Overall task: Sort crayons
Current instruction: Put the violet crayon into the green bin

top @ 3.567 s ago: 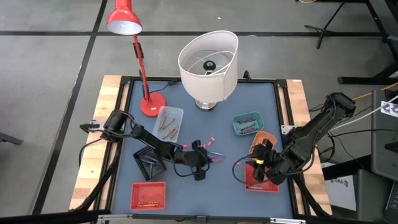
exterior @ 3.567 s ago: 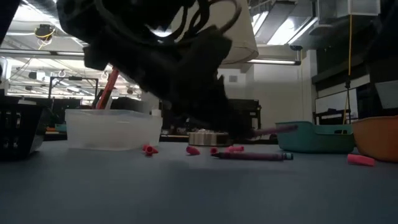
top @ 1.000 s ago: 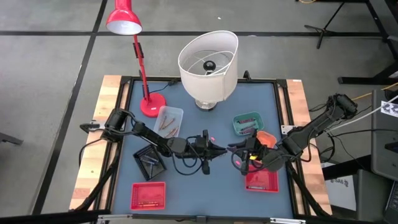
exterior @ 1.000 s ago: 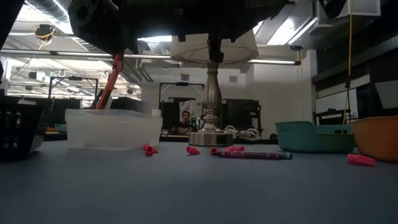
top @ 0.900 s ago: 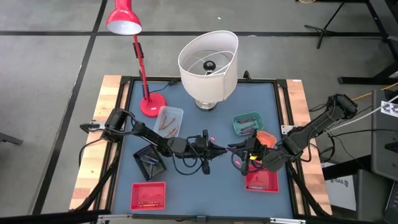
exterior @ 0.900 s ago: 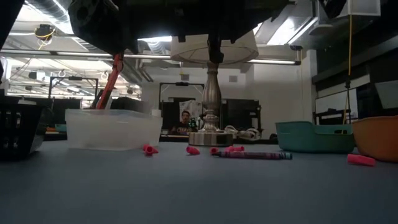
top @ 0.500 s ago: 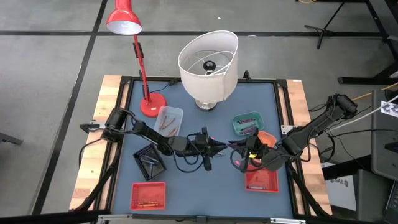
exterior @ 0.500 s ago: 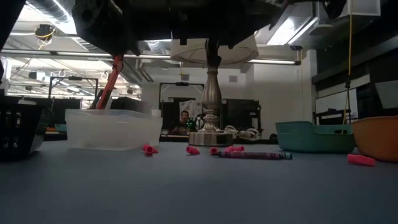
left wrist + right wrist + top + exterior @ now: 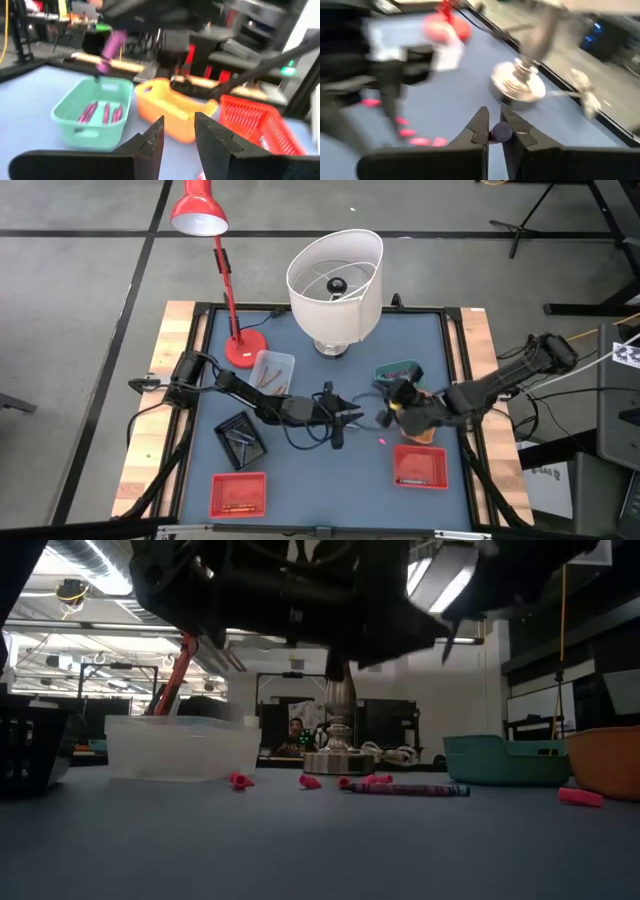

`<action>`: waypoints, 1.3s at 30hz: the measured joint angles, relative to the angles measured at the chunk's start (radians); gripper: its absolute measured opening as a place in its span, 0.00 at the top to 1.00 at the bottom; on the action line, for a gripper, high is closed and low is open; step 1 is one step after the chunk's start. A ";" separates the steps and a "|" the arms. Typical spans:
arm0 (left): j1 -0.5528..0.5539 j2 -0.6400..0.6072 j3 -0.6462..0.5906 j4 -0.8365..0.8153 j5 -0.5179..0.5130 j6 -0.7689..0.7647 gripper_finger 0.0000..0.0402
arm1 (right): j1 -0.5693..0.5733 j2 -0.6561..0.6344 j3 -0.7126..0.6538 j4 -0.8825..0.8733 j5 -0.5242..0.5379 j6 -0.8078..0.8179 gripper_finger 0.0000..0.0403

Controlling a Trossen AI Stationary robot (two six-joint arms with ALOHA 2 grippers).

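Purple crayon (image 9: 500,132) pinched in right gripper (image 9: 494,131) above the teal tray (image 9: 95,114)
Left gripper (image 9: 177,135), at the table's (image 9: 300,470) centre, fingers parted and empty; pink eraser caps lie under and around it

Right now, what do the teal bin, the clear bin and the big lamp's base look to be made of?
Teal bin: looks like moulded plastic, matte, with smooth rounded walls and a rolled rim. Clear bin: probably plastic, frosted and translucent, since light passes through its walls. Lamp base: appears to be metal with a brushed silver sheen, stepped rings catching highlights.
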 joint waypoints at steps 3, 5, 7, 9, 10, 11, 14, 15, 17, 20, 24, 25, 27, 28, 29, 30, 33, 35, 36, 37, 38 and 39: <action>0.003 0.000 0.000 -0.066 0.000 0.000 0.77 | -0.073 0.000 0.000 -0.081 -0.050 0.023 0.94; 0.003 0.000 0.000 -0.101 0.000 0.001 0.77 | -0.120 0.000 0.000 -0.128 -0.093 0.026 0.94; 0.003 0.000 0.000 -0.127 0.000 0.001 0.77 | -0.164 0.000 0.000 -0.167 -0.133 0.027 0.93; 0.003 0.000 0.000 -0.148 0.003 0.002 0.77 | -0.202 0.000 0.000 -0.200 -0.156 0.028 0.93; 0.003 0.000 0.000 -0.157 0.002 0.002 0.77 | -0.220 0.000 0.000 -0.213 -0.166 0.026 0.93; 0.003 0.000 0.000 -0.165 0.002 0.001 0.77 | -0.239 0.001 0.000 -0.231 -0.176 0.024 0.93; 0.003 0.000 0.000 -0.173 0.002 0.001 0.77 | -0.289 0.001 0.000 -0.276 -0.220 0.021 0.93; 0.003 0.000 0.000 -0.173 0.002 0.001 0.77 | -0.303 0.001 0.000 -0.290 -0.234 0.021 0.93; 0.003 0.000 0.000 -0.176 0.002 0.001 0.77 | -0.329 0.001 0.000 -0.314 -0.269 0.021 0.93; 0.002 0.000 0.000 -0.178 0.004 0.001 0.77 | -0.361 0.002 0.000 -0.334 -0.315 0.021 0.93; 0.000 0.000 0.000 -0.179 0.006 0.001 0.77 | -0.387 0.002 0.000 -0.340 -0.333 0.020 0.93; 0.000 0.000 0.000 -0.179 0.006 0.001 0.77 | -0.392 0.002 0.000 -0.340 -0.338 0.020 0.93; 0.000 0.000 0.000 -0.179 0.006 0.001 0.77 | -0.392 0.002 0.000 -0.340 -0.340 0.020 0.93; 0.000 0.000 0.000 -0.179 0.006 0.001 0.77 | -0.392 0.002 0.000 -0.340 -0.340 0.020 0.93; 0.000 0.000 0.000 -0.180 0.006 0.001 0.77 | -0.392 0.002 0.000 -0.339 -0.340 0.020 0.93; 0.000 0.000 0.000 -0.181 0.006 0.001 0.77 | -0.392 0.002 0.000 -0.339 -0.340 0.020 0.93; 0.000 0.000 0.000 -0.184 0.006 0.001 0.77 | -0.392 0.002 0.000 -0.340 -0.340 0.020 0.93; 0.000 0.000 0.000 -0.184 0.006 0.001 0.77 | -0.392 0.002 0.000 -0.339 -0.340 0.020 0.93; 0.000 0.000 0.000 -0.184 0.006 0.001 0.77 | -0.392 0.002 0.000 -0.339 -0.340 0.020 0.93; 0.000 0.000 0.000 -0.184 0.006 0.001 0.77 | -0.392 0.002 0.000 -0.339 -0.340 0.020 0.93; 0.000 0.000 0.000 -0.184 0.007 0.001 0.77 | -0.392 0.002 0.000 -0.339 -0.340 0.020 0.93; 0.000 0.000 0.000 -0.184 0.014 0.001 0.77 | -0.392 0.002 0.000 -0.339 -0.340 0.020 0.93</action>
